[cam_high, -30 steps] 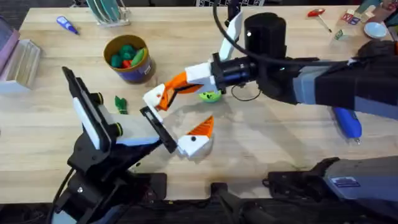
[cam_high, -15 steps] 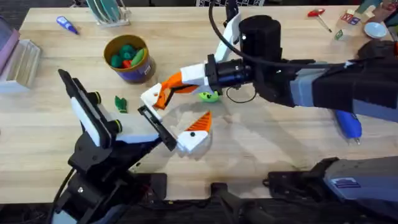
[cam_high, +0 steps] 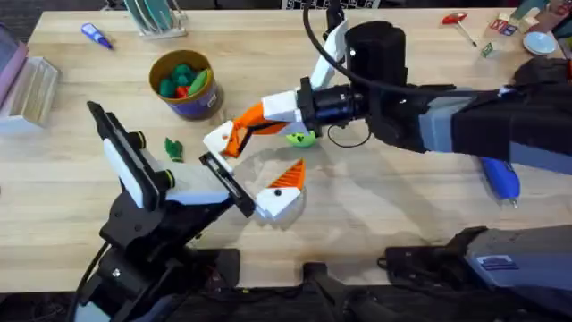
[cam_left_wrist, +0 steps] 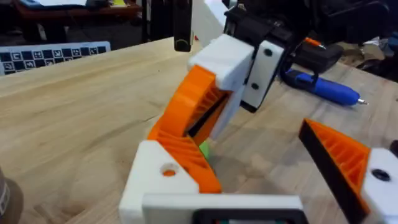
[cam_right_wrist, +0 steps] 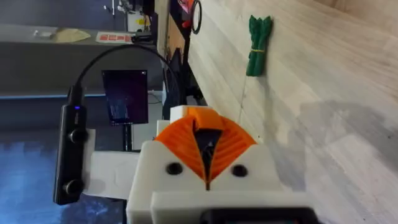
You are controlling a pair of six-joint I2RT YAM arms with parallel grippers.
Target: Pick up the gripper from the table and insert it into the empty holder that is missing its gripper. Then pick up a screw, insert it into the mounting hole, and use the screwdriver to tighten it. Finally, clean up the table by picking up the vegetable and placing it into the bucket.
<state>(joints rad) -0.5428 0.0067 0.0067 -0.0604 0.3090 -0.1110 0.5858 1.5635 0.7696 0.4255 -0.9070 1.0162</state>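
**Overhead: right gripper's tips set on the wedge at the holder**

- The left gripper (cam_high: 255, 161) is seen lying low over the table (cam_high: 402, 206), jaws spread wide. One finger mount, the holder (cam_high: 217, 139), is on the bucket side; the other white mount with its orange pad (cam_high: 288, 182) is nearer the bases.
- The orange ribbed gripper wedge (cam_high: 234, 136) is seated against the holder. In the left wrist view it (cam_left_wrist: 186, 155) is seen on the white block (cam_left_wrist: 155, 186), just beside a round hole in the block.
- The right gripper (cam_high: 241, 128) is reached across the middle, tips placed on the wedge. Its pads (cam_left_wrist: 186, 109) are closed to a thin dark slit, as also seen in the right wrist view (cam_right_wrist: 205, 134). Whether the wedge is pinched cannot be told.
- The blue electric screwdriver (cam_high: 499, 174) is lying on the table at the right, well apart from both grippers.
- The green leafy vegetable (cam_high: 173, 148) is lying on the table between the bucket (cam_high: 192, 107) and the left arm. Green and red toy pieces are seen inside the bucket.
- A lime-green disc (cam_high: 301, 138) is partly covered under the right wrist.
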